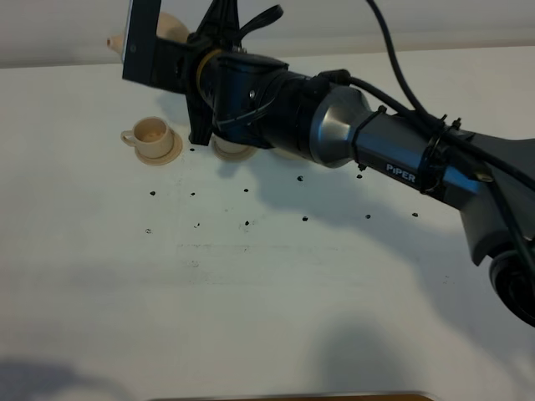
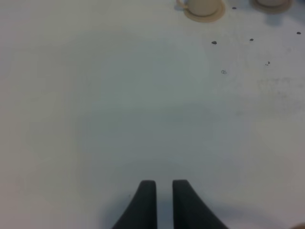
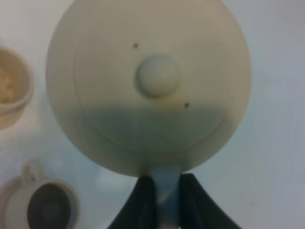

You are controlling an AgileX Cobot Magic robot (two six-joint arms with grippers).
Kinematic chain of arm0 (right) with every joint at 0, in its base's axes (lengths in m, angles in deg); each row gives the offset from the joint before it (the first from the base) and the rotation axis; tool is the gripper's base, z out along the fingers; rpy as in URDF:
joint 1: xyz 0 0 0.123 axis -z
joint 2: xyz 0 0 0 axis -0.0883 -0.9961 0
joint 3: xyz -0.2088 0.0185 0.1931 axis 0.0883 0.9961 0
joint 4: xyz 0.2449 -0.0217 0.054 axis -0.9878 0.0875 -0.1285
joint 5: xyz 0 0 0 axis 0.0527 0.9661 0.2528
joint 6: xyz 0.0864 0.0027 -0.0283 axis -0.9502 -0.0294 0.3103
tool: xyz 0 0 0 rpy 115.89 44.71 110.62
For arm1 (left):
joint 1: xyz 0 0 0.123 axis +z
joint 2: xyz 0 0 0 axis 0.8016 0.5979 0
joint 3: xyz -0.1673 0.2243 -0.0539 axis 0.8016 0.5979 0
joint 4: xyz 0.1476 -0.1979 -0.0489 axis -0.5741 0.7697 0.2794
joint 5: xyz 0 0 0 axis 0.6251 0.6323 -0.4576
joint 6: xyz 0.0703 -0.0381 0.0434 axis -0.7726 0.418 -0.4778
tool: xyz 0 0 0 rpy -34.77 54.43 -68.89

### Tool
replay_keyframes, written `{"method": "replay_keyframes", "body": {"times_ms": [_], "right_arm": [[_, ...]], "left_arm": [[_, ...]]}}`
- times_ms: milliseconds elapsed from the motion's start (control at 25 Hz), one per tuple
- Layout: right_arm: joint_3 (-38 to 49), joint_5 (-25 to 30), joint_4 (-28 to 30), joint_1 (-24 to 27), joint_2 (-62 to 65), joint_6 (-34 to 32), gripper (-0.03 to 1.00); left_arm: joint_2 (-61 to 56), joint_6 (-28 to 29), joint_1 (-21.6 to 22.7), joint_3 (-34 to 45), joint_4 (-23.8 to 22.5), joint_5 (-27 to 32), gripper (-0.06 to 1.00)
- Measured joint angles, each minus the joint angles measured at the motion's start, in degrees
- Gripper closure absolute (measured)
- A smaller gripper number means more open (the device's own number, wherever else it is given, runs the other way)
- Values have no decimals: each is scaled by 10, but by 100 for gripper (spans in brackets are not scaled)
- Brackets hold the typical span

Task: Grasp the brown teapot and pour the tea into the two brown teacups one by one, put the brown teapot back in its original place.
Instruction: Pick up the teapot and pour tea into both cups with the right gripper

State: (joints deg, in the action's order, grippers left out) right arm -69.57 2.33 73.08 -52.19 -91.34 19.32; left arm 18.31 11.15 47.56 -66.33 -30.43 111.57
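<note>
The brown teapot (image 1: pixel 170 25) hangs above the back left of the white table, its spout pointing left. In the right wrist view I see its knobbed lid (image 3: pixel 158 75) from above. My right gripper (image 3: pixel 167 183) is shut on the teapot's loop handle; it also shows in the high view (image 1: pixel 191 50). One brown teacup (image 1: pixel 152 136) stands on its saucer in front of the pot and also shows in the right wrist view (image 3: pixel 9 90). The second teacup (image 1: pixel 230 149) is half hidden under the arm; it also shows there (image 3: pixel 47 207), dark inside. The wider saucer is hidden. My left gripper (image 2: pixel 163 188) is slightly open and empty over bare table.
My right arm (image 1: pixel 393 159) stretches across the table from the right edge to the back left. Small dark dots (image 1: pixel 247 224) mark the tabletop. A cup on its saucer (image 2: pixel 202 7) shows at the far edge of the left wrist view.
</note>
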Motion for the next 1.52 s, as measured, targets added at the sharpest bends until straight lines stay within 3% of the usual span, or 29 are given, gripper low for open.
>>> {"method": "replay_keyframes", "body": {"times_ms": [480, 1520], "right_arm": [[3, -41, 91, 0, -36, -6, 85], [3, -55, 247, 32, -89, -7, 85]], "left_arm": [[0, 0, 0, 0, 0, 0, 88], [0, 0, 0, 0, 0, 0, 88]]}}
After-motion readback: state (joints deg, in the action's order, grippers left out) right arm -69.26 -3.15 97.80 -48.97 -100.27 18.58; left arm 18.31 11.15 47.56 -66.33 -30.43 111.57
